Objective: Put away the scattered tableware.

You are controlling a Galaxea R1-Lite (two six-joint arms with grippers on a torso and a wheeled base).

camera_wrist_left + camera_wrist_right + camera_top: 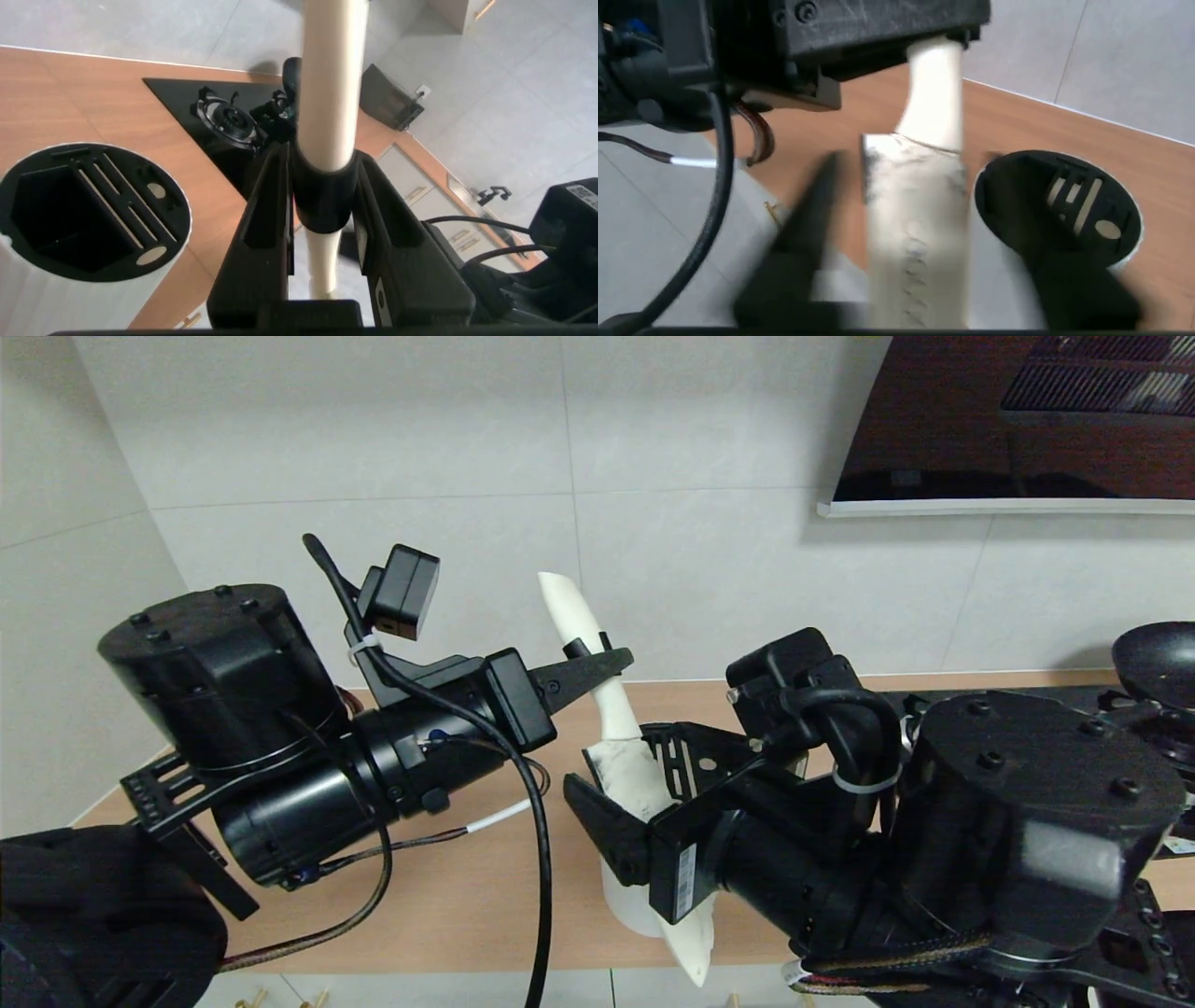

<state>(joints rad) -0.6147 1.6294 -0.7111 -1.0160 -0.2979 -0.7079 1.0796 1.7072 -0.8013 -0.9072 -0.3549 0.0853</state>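
Now the left gripper (597, 665) clamps the white knife (618, 714) by its handle. The right gripper (639, 786) flanks its blade, open.

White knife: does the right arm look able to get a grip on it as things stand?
Probably yes. The right gripper is open, its fingers either side of the white knife at the blade, with nothing between. The left gripper is shut on the handle, away from that spot.
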